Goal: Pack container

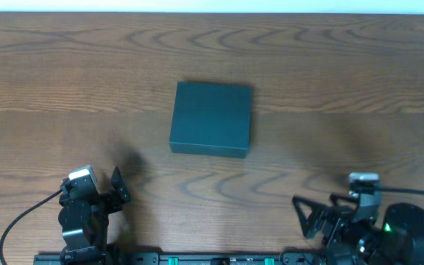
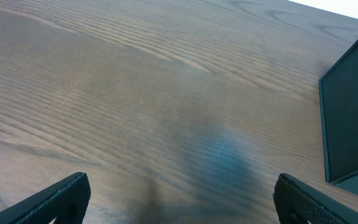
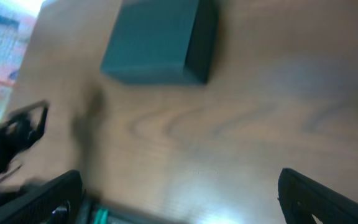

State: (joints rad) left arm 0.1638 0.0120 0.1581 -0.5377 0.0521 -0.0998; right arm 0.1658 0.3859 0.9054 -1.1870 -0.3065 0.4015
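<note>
The container (roughly square, shut) lies flat, turned slightly clockwise.

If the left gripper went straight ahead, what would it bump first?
Probably only the bare table, though depth is unclear. The left gripper points at open wood, and the container sits off to its right, outside that line.

The container, at the centre of the overhead frame, is showing a plain, matte dark teal-green, with its near side shading darker. The worktop is running mid-brown with darker wavy wood grain. The left claw and right claw are showing black in the lower corners of their wrist views. A small green light is glowing at the overhead frame's lower right.
</note>
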